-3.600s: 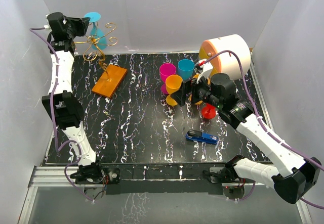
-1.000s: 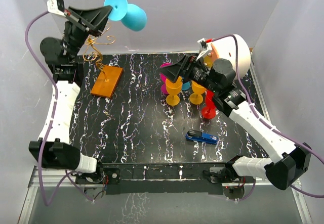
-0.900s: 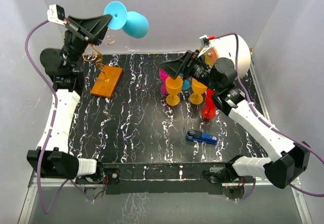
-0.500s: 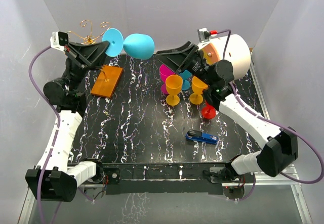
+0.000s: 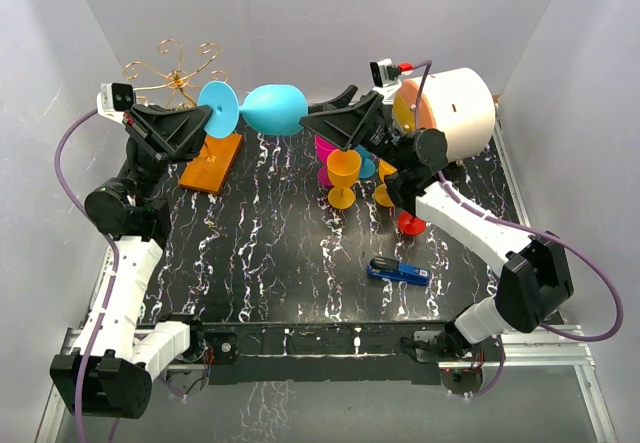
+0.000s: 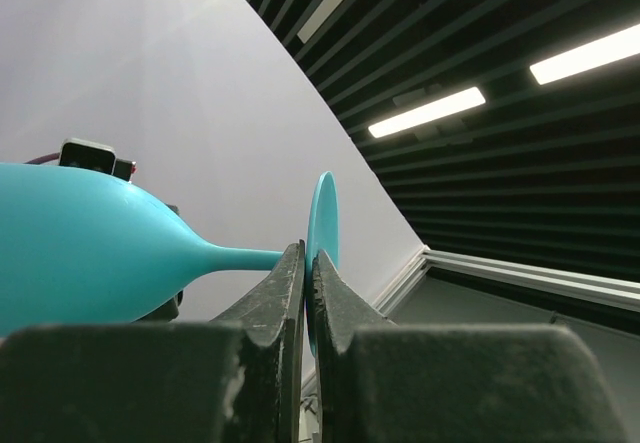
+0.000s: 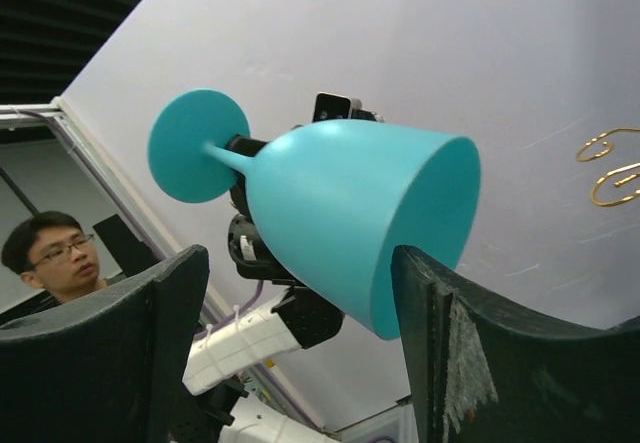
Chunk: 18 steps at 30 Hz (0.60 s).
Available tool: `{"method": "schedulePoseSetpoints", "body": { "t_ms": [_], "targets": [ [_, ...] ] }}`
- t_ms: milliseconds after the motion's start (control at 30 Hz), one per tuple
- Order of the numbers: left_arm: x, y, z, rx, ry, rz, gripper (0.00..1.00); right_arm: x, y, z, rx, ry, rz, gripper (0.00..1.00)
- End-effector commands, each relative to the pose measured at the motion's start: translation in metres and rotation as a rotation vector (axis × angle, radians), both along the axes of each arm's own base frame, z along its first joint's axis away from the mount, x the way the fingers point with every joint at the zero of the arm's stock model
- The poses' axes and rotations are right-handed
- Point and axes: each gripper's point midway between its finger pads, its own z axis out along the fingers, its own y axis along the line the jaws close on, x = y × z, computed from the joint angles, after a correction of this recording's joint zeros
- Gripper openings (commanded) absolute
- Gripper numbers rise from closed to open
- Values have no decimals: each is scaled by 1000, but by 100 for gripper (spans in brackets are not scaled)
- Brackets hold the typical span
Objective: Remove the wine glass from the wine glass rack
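A teal wine glass (image 5: 272, 108) hangs in the air on its side, above the back of the table. My left gripper (image 5: 206, 118) is shut on the round foot of the glass (image 6: 322, 233), with the bowl (image 6: 80, 253) pointing toward the right arm. My right gripper (image 5: 312, 123) is open, its fingers (image 7: 440, 333) on either side of the bowl's rim (image 7: 350, 223), not closed on it. The gold wire rack (image 5: 172, 68) stands empty behind the left arm on its orange base (image 5: 212, 163).
Orange, magenta, teal and red cups (image 5: 343, 168) are clustered at the back right next to a large white and orange roll (image 5: 455, 103). A blue stapler (image 5: 399, 271) lies on the black marbled table (image 5: 270, 253). A person shows in the right wrist view (image 7: 50, 253).
My left gripper carried the teal glass off the rack, up and right toward the middle. My right arm rose from the cups and brought its open fingers to the bowl.
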Motion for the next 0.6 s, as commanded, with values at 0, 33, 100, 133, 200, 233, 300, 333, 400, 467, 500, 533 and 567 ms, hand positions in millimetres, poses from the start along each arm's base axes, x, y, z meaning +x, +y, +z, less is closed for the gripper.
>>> {"method": "schedulePoseSetpoints", "body": {
  "t_ms": [0, 33, 100, 133, 200, 233, 300, 333, 400, 467, 500, 533, 567],
  "targets": [
    [-20, -1, 1, 5, -65, -13, 0, -33, -14, 29, 76, -115, 29, 67],
    [-19, -1, -1, 8, -58, -14, 0, -35, -14, 30, 79, -119, 31, 64],
    [-16, -2, -6, 15, -47, -17, 0, -41, -14, 32, 87, -128, 41, 59],
    [-16, -3, -7, 19, -43, -20, 0, -43, -14, 34, 93, -135, 45, 55],
    [-13, -4, -11, 23, -30, -25, 0, -47, -14, 36, 103, -145, 54, 47],
    [-12, -4, -13, 25, -28, -27, 0, -49, -14, 38, 106, -147, 59, 41],
    [-8, -5, -17, 30, -18, -33, 0, -52, -15, 41, 112, -152, 68, 33],
    [-6, -6, -20, 30, -13, -37, 0, -53, -16, 43, 118, -152, 69, 29],
    [-3, -6, -25, 26, -13, -54, 0, -56, -19, 45, 131, -155, 69, 24],
    [-1, -6, -31, 19, -5, -67, 0, -58, -21, 46, 137, -159, 64, 16],
    [1, -6, -35, 16, 7, -72, 0, -59, -23, 46, 141, -158, 56, 12],
    [3, -6, -38, 15, 17, -73, 0, -59, -24, 46, 144, -158, 50, 8],
    [5, -6, -41, 17, 29, -72, 0, -60, -25, 46, 146, -158, 45, 3]
  ]
}}
